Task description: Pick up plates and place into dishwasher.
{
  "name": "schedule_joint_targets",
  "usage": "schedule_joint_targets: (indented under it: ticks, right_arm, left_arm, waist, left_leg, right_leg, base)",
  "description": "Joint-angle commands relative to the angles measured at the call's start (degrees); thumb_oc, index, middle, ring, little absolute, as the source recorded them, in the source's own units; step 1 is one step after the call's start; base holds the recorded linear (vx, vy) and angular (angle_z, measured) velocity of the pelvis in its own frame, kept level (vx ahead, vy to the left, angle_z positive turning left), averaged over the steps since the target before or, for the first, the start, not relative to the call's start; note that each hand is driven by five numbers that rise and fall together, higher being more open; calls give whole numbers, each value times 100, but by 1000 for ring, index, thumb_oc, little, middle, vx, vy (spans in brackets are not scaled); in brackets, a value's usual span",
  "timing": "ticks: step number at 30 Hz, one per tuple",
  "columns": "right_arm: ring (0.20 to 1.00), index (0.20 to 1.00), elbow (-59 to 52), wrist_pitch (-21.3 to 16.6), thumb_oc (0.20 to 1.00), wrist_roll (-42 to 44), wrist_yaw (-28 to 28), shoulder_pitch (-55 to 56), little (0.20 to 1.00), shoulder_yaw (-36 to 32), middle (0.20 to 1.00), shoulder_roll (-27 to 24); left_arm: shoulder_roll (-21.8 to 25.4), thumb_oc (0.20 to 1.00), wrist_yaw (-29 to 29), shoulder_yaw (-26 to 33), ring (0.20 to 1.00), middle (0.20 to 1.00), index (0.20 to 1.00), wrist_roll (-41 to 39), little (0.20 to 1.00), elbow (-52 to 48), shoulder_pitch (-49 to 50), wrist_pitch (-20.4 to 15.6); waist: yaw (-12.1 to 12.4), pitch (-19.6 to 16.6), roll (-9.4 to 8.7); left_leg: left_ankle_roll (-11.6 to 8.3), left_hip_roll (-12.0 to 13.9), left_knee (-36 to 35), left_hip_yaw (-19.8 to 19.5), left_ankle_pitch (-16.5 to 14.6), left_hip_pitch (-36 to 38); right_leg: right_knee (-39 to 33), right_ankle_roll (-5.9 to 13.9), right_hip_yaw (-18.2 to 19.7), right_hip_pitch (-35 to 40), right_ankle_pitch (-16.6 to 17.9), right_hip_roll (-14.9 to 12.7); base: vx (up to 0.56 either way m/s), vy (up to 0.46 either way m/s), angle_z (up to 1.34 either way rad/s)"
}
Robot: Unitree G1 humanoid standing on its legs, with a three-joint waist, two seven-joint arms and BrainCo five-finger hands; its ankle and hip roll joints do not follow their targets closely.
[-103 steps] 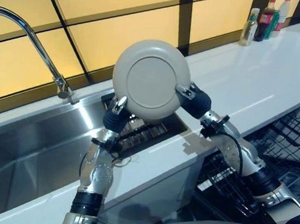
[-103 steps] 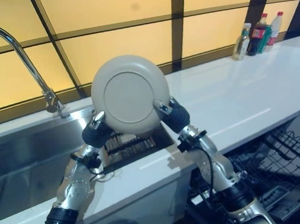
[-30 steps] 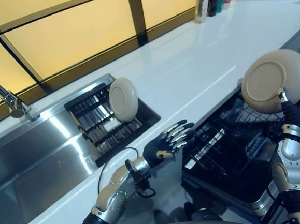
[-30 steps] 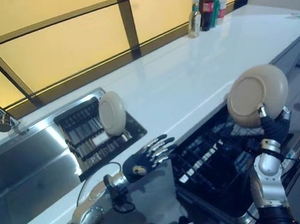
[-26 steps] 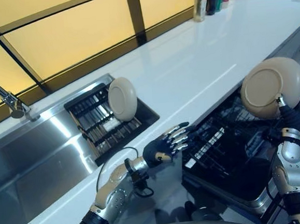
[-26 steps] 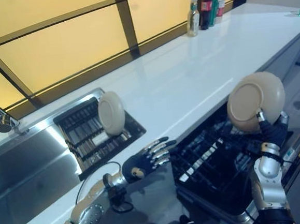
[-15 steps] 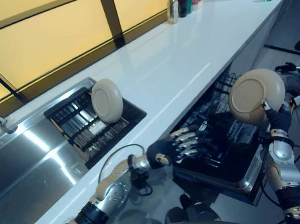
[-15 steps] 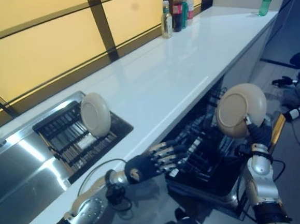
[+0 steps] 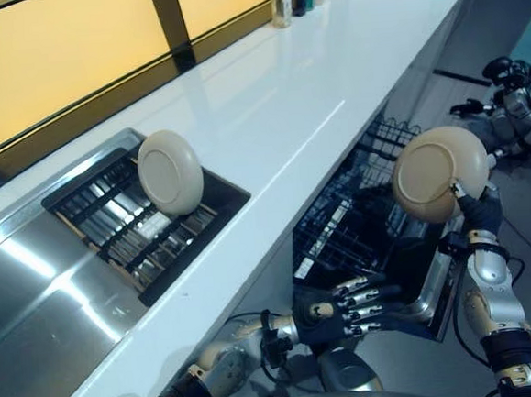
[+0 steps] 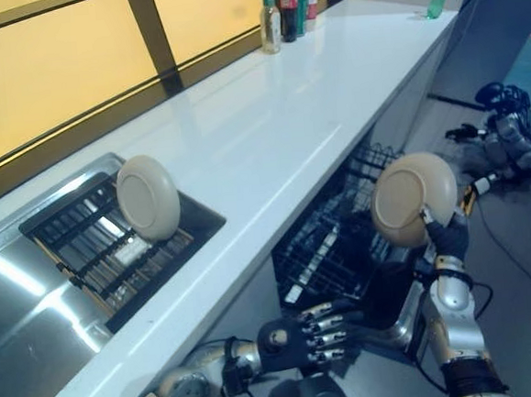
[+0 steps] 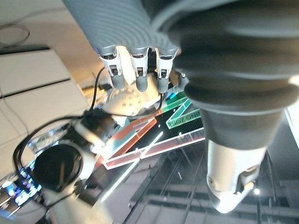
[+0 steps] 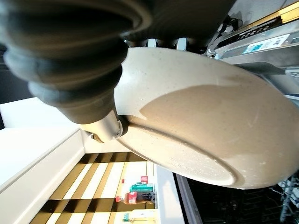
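White desk (image 9: 267,97) runs along yellow window panels, bottles (image 10: 283,9) at its far end. Sink rack (image 9: 112,231) holds one beige plate (image 9: 169,172) standing on edge. Right hand (image 9: 476,208) pinches a second plate (image 9: 438,173), thumb on its base, upright above the open dishwasher rack (image 9: 359,214). Left hand (image 9: 347,304) is empty with fingers straight, below the desk edge, just in front of the rack.

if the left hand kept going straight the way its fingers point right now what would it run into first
Most likely the open dishwasher door. The left hand, fingers straight, sits below the counter edge and points right, across the door and past the rack. Depth is unclear, so it might pass just above it.
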Motion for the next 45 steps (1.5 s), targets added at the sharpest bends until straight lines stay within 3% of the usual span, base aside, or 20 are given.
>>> schedule_joint_targets:
  ticks: [1,6,9,13,17,23,31,38,45]
  right_arm:
    - [200,200,445,-288,200,239,-97,-808,200,49,200,-331]
    - [200,200,551,46,200,120,-298,-861,200,250,200,-323]
    - [200,200,634,325,200,-240,-255,-839,200,353,200,-350]
    - [200,200,584,658,200,-673,43,-596,200,378,200,-514]
    - [200,200,820,890,200,-931,594,-585,200,477,200,-846]
    - [200,200,1120,754,200,-944,1586,-491,200,594,200,-1287]
    - [200,200,1709,504,200,-1476,2205,-616,200,812,200,-1742]
    - [200,200,1879,405,200,-1506,2833,-770,200,1065,200,-1913]
    - [200,200,1675,369,200,-1373,3380,-611,200,1075,200,-1742]
  left_arm:
    - [35,1000,169,168,1000,1000,1000,528,1000,-100,317,-524]
    - [-85,1000,503,412,1000,1000,1000,1138,1000,937,517,-546]
    - [-139,1000,933,598,1000,1000,1000,2011,1000,1754,632,-818]
    - [-77,1000,1156,1023,1000,1000,1000,2659,1000,2291,847,-896]
    - [117,1000,974,1426,1000,1000,1000,3016,1000,2559,1044,-895]
    - [361,1000,626,1952,1000,1000,1000,3309,1000,2851,1414,-1039]
    - [670,1000,97,2365,1000,1000,1000,3640,1000,2998,1711,-1077]
    - [859,1000,-17,2458,1000,1000,1000,3580,1000,2892,1653,-883]
    - [834,1000,-75,2595,1000,1000,1000,3541,1000,2906,1701,-772]
  waist:
    - [387,-271,167]
    - [527,-350,91]
    - [608,-352,31]
    - [702,-278,-60]
    - [825,-124,-139]
    - [1002,-74,-180]
    - [1187,-1,-154]
    - [1256,119,-137]
    - [1244,97,-167]
  left_leg:
    - [218,136,98,-477,-227,-357]
    - [167,202,-67,-464,-182,-202]
    - [172,201,-169,-519,-156,-161]
    - [188,193,-145,-581,-106,-248]
    - [187,243,119,-600,-152,-402]
    - [147,271,250,-656,-162,-454]
    - [103,275,418,-805,-232,-456]
    - [73,352,529,-842,-229,-496]
    - [67,381,515,-836,-246,-418]
  right_leg:
    - [727,71,-502,-236,318,-249]
    - [377,68,-718,-30,237,-237]
    - [366,103,-804,-60,297,-245]
    - [430,122,-924,-165,382,-290]
    - [512,137,-1034,-233,355,-317]
    - [559,167,-1197,-170,301,-357]
    - [758,218,-1390,-235,293,-427]
    - [856,275,-1508,-249,282,-470]
    - [892,337,-1581,-252,248,-477]
  base:
    - [15,-45,-7]
    - [57,-61,-11]
    - [80,-84,0]
    - [34,-93,-3]
    - [11,-91,10]
    - [52,-60,10]
    - [60,-40,12]
    - [20,-39,12]
    - [23,-31,4]
